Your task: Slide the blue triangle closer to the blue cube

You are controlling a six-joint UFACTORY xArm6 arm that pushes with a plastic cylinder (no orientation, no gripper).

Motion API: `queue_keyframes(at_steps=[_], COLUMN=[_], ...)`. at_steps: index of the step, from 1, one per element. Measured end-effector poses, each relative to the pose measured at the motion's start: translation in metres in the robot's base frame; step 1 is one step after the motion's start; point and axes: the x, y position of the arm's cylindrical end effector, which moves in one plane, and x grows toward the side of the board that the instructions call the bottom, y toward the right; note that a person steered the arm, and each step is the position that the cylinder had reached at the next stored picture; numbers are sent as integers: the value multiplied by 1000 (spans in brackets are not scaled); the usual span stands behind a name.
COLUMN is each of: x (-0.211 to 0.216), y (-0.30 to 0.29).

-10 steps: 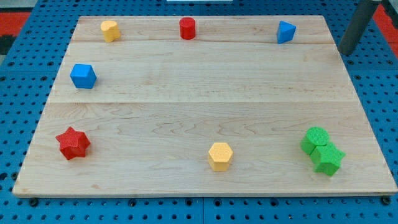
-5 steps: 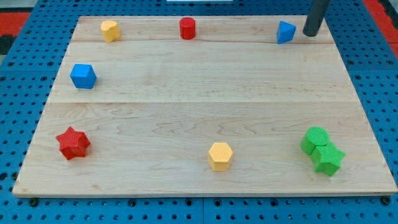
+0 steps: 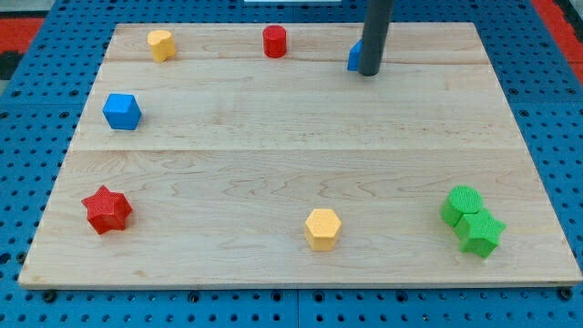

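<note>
The blue triangle [image 3: 354,56] lies near the view's top, right of centre, mostly hidden behind my rod. My tip [image 3: 368,72] touches its right side. The blue cube [image 3: 121,111] sits far off at the view's left, below the yellow block [image 3: 161,44].
A red cylinder [image 3: 275,41] stands at the top, left of the triangle. A red star [image 3: 107,210] is at the lower left, a yellow hexagon [image 3: 322,228] at the bottom centre, and two green blocks [image 3: 471,220] touch at the lower right. The wooden board [image 3: 291,137] rests on a blue pegboard.
My tip has swept left from the board's right edge, met the blue triangle and pushed it left along the top. The other blocks have not moved.
</note>
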Motion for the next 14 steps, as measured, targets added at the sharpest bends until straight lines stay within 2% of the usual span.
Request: queue_keyframes(at_steps=[1, 2, 3, 5, 6, 7, 8, 9, 10, 11, 12, 13, 14], x=[0, -31, -68, 46, 8, 62, 87, 87, 82, 38, 54, 67, 69], y=[11, 58, 53, -130, -77, -55, -114, -223, -154, -164, -282, -281, -217])
